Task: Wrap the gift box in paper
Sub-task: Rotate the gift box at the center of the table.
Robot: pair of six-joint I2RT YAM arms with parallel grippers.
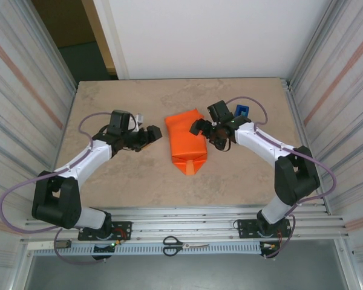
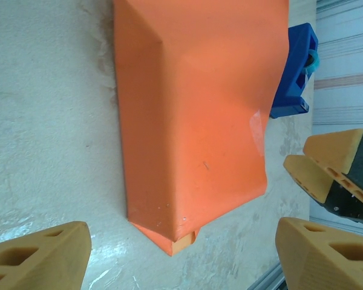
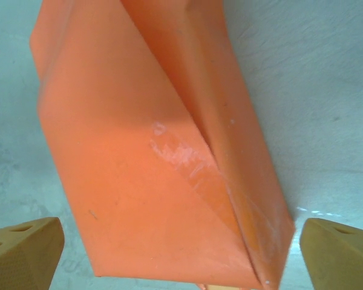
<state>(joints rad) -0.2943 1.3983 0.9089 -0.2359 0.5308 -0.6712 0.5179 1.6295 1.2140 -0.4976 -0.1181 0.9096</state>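
beige table (image 1: 109,181), folded paper (image 1: 186,140) between left gripper (image 1: 152,135) and right gripper (image 1: 199,127), both agape.

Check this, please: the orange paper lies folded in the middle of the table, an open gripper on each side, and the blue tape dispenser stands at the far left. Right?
No. The blue tape dispenser stands at the far right, near the right gripper, as the top external view shows. The rest holds.

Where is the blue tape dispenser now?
In the top view, the blue tape dispenser stands on the table, far right, just behind the right gripper, right of the paper.
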